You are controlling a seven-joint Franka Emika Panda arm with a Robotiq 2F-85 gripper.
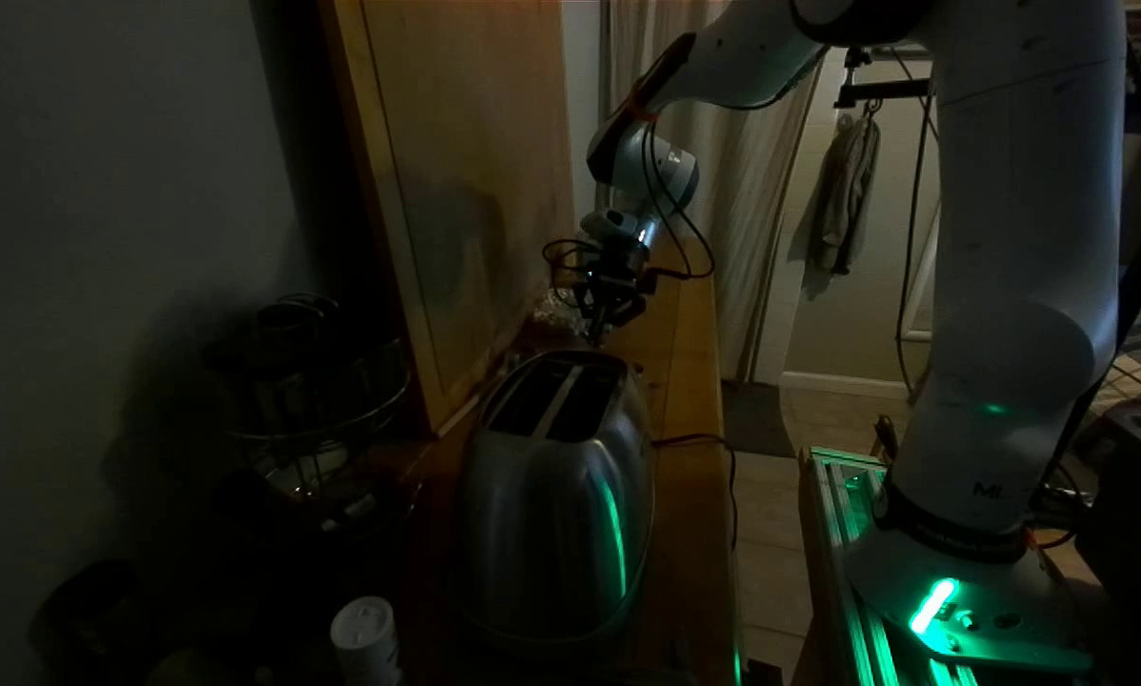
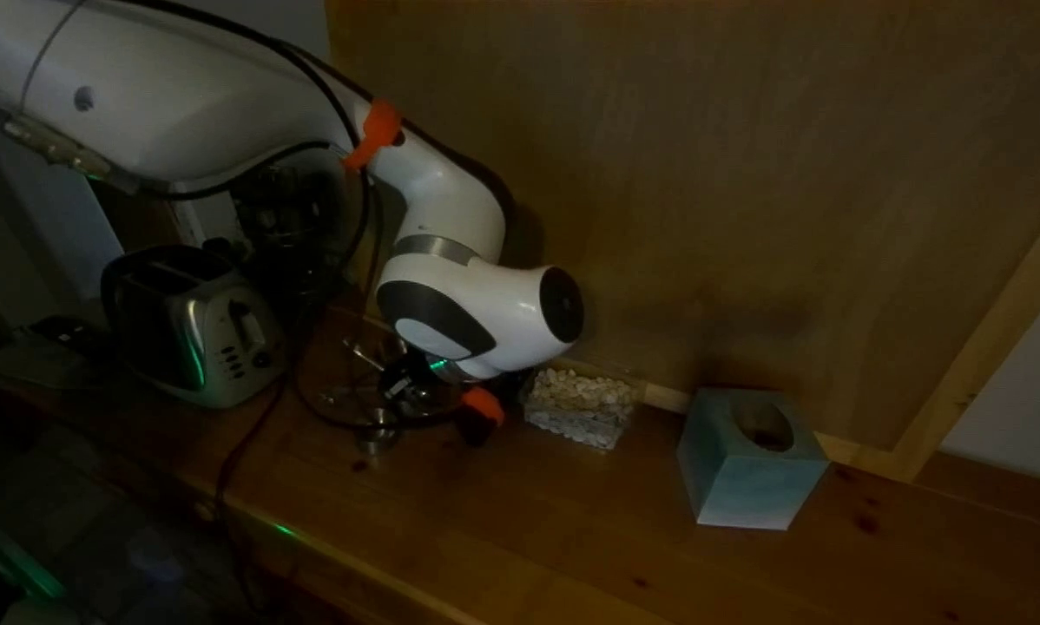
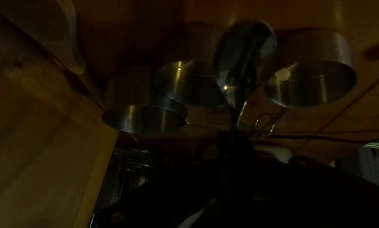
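My gripper (image 3: pixel 234 141) is shut on a shiny metal spoon (image 3: pixel 245 60) in the wrist view, with the spoon's bowl pointing away from the jaws. The jaws are very dark there. Three metal cups sit below and around the spoon: a left cup (image 3: pixel 143 118), a middle cup (image 3: pixel 189 84) partly behind the spoon, and a right cup (image 3: pixel 313 79) with a small pale spot inside. In an exterior view the gripper (image 1: pixel 606 319) is just beyond the toaster (image 1: pixel 556 514). In an exterior view the gripper (image 2: pixel 407 378) is near a small metal cup (image 2: pixel 378 434) on the wooden counter (image 2: pixel 520 538).
A clear box of pale pieces (image 2: pixel 581 404) stands against the wooden panel (image 2: pixel 746 191). A blue-green tissue box (image 2: pixel 750 469) stands beside it. A dark wire rack (image 1: pixel 313 410) and a white container (image 1: pixel 366 638) are near the toaster. A cord (image 1: pixel 723 457) hangs over the counter edge.
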